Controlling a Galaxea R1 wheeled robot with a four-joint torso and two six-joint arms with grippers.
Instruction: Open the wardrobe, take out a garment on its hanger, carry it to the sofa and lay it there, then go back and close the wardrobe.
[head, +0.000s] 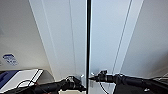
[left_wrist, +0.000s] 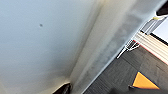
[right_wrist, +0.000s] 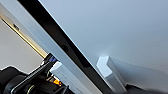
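Wardrobe (head: 107, 37) standing right in front of the robot, two white doors parted by one narrow dark gap. Two small white handles (head: 82, 76), one on each door beside the gap. Two arms reaching in low: left gripper (head: 79, 86) and right gripper (head: 93, 78) each sitting at its own handle; both are open.

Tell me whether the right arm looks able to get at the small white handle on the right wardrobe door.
Probably yes: the right gripper sits right beside the small white handle on the tall white wardrobe, with nothing between them.
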